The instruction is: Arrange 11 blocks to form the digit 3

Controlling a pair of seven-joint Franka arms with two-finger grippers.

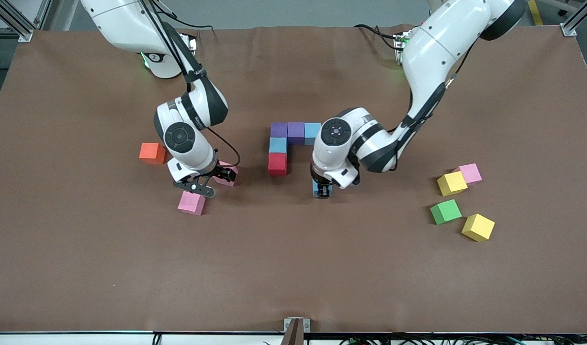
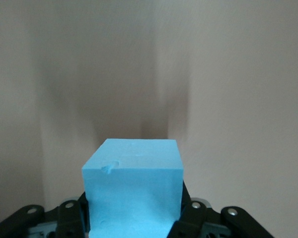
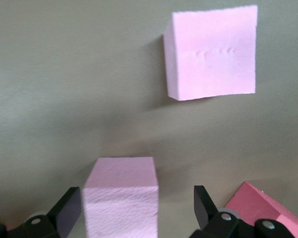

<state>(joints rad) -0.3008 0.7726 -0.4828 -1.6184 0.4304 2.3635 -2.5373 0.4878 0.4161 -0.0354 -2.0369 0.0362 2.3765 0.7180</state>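
— What did the wrist views add?
— The left gripper clamped a light blue cube, near the red cube; the right gripper, spread wide, straddled a pink cube.
— Anything hidden?
— A crimson cube, cut off

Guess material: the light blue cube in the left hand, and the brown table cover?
Light blue cube: likely foam, matte; it shows a small dent on top, a slightly pitted skin and no glare. Table cover: looks like brown paper or thin matte sheet, with faint ripples along the robots' edge; cannot tell which.
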